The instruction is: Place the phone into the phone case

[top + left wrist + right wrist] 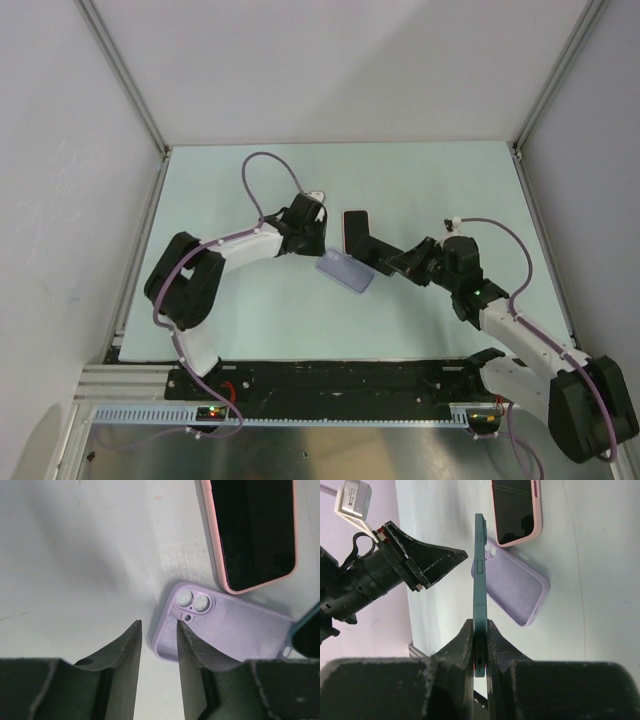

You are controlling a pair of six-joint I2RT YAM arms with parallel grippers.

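Pinching a teal phone (pixel 479 570) by its port end with the right gripper (pixel 479 625), fingers pressed flat against both faces. Held nearly flat, raised off the pale green table (pixel 280 310), side buttons turned toward the wrist camera. Hanging close above one long side of the lilac phone case (pixel 515 587) and not yet in it.

Lying flat near the middle of the table, that case, open side up, camera-cutout end pointing toward the left arm. Rim and soft inner lining plainly visible from both wrist views.

Just beyond it, screen up on the table, a second phone in a pink case (pixel 516 510). Lower corner right beside the lilac case's camera end; touching or merely close, hard to say.

Left gripper (pixel 159 625) down low at that same camera-end corner, fingers parted, bare table showing in the gap, nothing gripped. One fingertip (pixel 182 630) over the case's rim there, the other out over bare table beside it. Contact with the rim impossible to tell from here.

Both arms reaching in toward the middle of the table, grippers near each other, the case between them.
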